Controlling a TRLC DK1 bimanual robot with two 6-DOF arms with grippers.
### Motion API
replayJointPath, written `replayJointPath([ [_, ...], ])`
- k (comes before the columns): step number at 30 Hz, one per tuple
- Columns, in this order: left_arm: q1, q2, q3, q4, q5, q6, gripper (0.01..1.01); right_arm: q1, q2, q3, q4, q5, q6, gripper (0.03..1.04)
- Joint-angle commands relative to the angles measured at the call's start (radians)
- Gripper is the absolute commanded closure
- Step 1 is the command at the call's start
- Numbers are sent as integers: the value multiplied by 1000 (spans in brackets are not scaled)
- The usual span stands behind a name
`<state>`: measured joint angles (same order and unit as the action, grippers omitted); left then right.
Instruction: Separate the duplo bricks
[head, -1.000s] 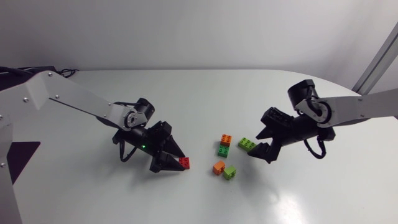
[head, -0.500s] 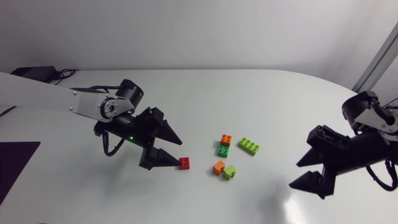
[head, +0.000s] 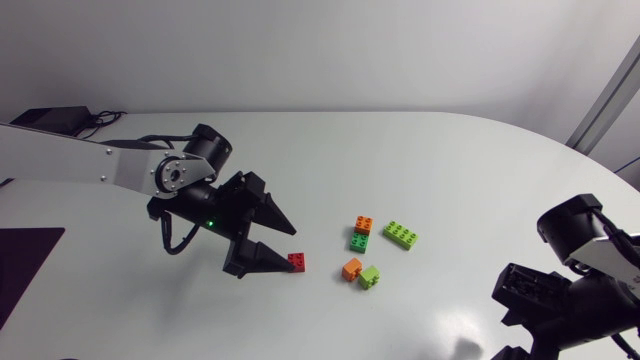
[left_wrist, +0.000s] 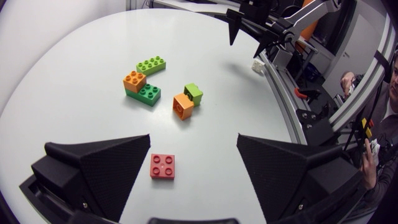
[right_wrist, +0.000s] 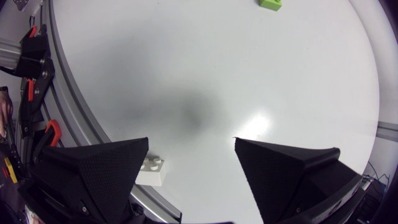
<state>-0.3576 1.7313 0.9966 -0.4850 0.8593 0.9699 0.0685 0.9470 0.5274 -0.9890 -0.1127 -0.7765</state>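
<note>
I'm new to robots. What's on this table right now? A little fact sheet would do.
Left tool: open, not gripping anything
Red brick: flat on the table, below the left tool's fingers
Right tool: open, empty, over bare table near its edge
Orange-on-green stack: mid-table
Long lime brick: beside the stack
Orange and lime pair: touching each other

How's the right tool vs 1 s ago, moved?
Yes. In the head view the right tool withdrew from beside the lime-green brick toward the near right edge of the table.
</note>
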Motion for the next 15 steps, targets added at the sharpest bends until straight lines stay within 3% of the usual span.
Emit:
replayJointPath([
  [1, -7, -21, -24, -4, 9, -19, 54, 2, 18, -21, -27, 27, 33, 66],
  [6, -12, -24, -23, 0, 9, -27, 54, 28, 102, -6, -42, 51, 36, 66],
  [10, -14, -24, -23, 0, 9, -27, 54, 105, 141, -1, -53, 70, 94, 66],
  [15, -15, -24, -13, -1, 7, -36, 54, 128, 210, 31, -97, 84, 121, 67],
])
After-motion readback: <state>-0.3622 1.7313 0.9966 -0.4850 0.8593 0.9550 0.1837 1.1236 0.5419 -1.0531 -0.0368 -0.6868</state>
